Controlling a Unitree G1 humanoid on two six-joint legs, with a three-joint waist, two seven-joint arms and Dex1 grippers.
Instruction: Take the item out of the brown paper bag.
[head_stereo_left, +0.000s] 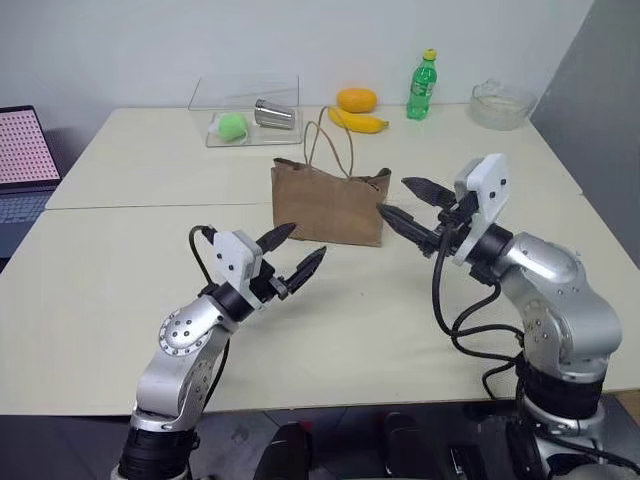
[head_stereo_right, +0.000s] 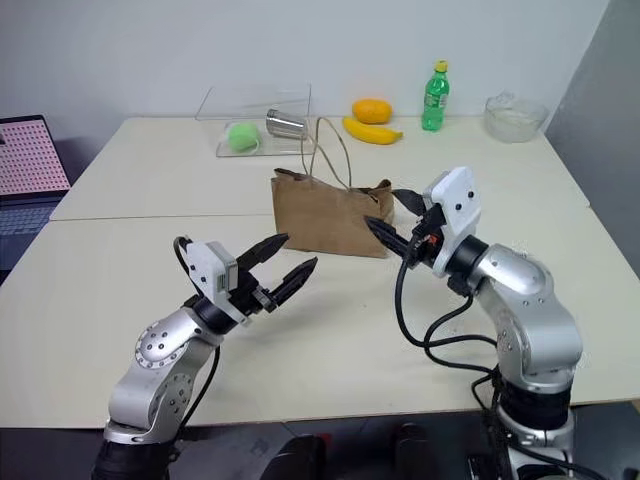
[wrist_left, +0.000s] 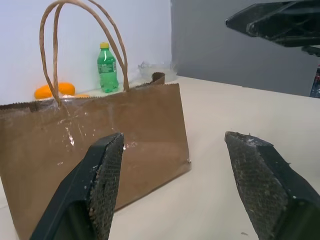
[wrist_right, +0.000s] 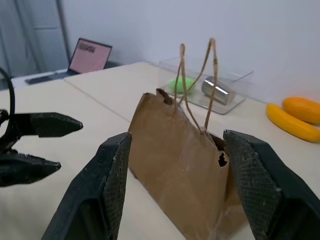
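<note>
A: How do the pincers stand?

B: The left pincer (head_stereo_left: 296, 252) is wide and empty, just in front of the brown paper bag (head_stereo_left: 328, 205). The right pincer (head_stereo_left: 415, 206) is also wide and empty, near the bag's right end.

A: And the item?

B: I cannot see it; I judge it lies inside the bag, which stands upright on the tabletop (head_stereo_left: 130, 250). The taking out is not yet begun.

The bag (head_stereo_left: 330, 205) is plain brown kraft with tan handles. Behind the bag: a green ball (head_stereo_left: 232, 125) and silver can (head_stereo_left: 274, 114) in a clear box (head_stereo_left: 245, 95), a yellow banana (head_stereo_left: 360, 122), an orange fruit (head_stereo_left: 357, 99), and a green bottle (head_stereo_left: 422, 87) with a yellow cap. The table (head_stereo_left: 130, 280) is cream. The laptop (head_stereo_left: 25, 150) screen shows pink.
</note>
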